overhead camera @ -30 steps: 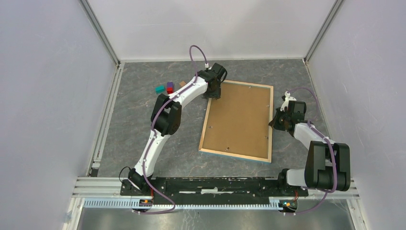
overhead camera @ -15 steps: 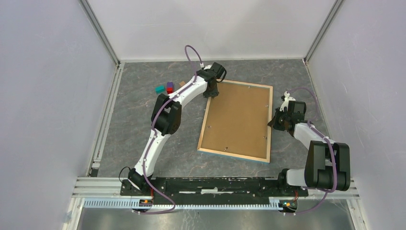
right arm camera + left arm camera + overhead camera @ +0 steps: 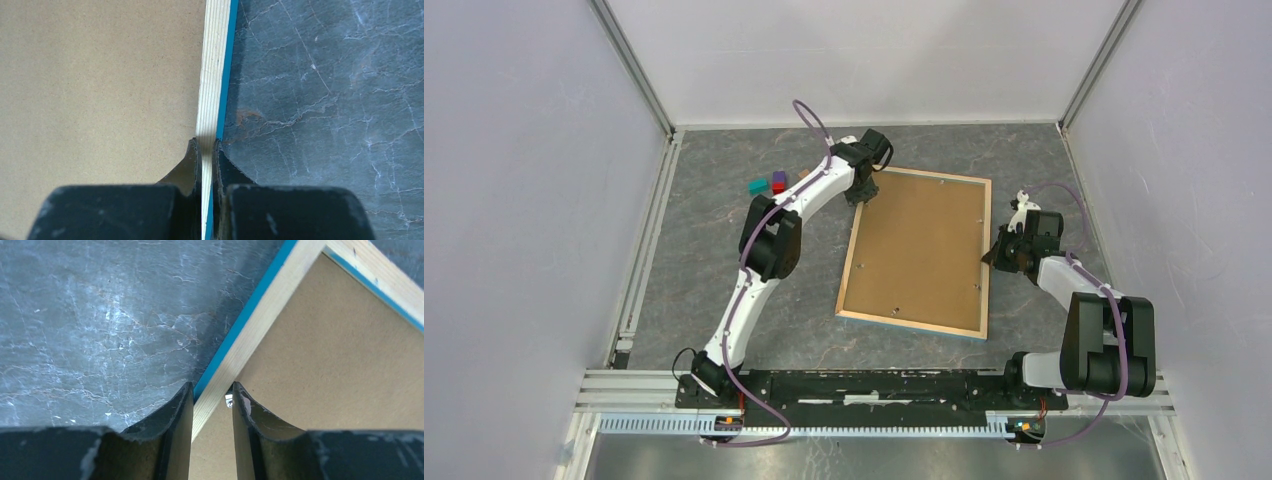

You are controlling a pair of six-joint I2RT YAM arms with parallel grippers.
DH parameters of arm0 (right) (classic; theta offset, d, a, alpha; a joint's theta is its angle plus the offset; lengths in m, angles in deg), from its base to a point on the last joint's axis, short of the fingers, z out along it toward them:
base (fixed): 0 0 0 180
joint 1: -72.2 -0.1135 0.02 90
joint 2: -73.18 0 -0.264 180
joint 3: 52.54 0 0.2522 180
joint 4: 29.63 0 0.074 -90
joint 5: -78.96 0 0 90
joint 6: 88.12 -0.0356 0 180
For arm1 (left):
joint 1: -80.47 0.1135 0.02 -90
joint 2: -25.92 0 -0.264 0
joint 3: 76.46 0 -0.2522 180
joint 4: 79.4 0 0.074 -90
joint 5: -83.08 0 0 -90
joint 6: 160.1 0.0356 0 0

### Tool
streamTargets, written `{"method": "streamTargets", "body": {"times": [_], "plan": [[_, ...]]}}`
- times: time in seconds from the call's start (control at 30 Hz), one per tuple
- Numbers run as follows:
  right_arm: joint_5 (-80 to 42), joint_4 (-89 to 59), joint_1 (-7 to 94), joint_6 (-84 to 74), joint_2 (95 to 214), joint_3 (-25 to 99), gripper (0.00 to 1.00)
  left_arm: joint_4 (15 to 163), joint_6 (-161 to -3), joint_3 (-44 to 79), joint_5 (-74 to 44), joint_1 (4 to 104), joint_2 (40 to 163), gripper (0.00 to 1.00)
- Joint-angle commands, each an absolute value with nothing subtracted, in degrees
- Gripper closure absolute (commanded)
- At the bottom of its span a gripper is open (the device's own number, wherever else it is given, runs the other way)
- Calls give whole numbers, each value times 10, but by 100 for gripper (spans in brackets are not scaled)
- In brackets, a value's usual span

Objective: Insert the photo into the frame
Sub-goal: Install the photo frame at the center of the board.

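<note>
On the grey marbled tabletop [image 3: 724,250], slightly right of centre, I have the large thin rectangular picture frame [image 3: 912,324] lying face down and skewed a little. Its pale wood back is up and a strip of light-blue front shows along the outer edges. A plain brown backing board [image 3: 919,250] fills the opening inside the wood rails.

My left gripper [image 3: 212,387] sits at the frame's far-left corner, one black finger outside the left rail against the blue edge and the other inside over the board. The two are pinched onto that rail. A small metal tab shows just beside the inner finger.

My right gripper [image 3: 206,142] is at the middle of the opposite long side, closed tight on the thin right rail.

Left of the left arm, well apart from the frame, lie a teal block [image 3: 757,186], a purple block [image 3: 779,178] and a red block [image 3: 778,188], clustered together.
</note>
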State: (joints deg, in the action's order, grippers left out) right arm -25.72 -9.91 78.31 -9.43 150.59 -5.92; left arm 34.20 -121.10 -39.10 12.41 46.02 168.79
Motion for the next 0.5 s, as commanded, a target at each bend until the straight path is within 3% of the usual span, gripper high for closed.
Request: {"method": "streamTargets", "body": {"times": [0.0,0.17,0.33,0.37,0.47], "plan": [[-277,-88,777,-89,1506,-70,100,276,-1336,-374,91,467,1716,98],[-281,-91,777,-89,1505,-70,100,293,-1365,-337,76,467,1700,98],[-291,-97,777,-90,1510,-74,100,352,-1280,-305,97,464,1665,98],[-292,-98,777,-90,1510,-74,100,364,-1258,-295,106,463,1656,95],[-295,-98,777,-91,1510,-76,100,398,-1210,-265,126,463,1630,67]]}}
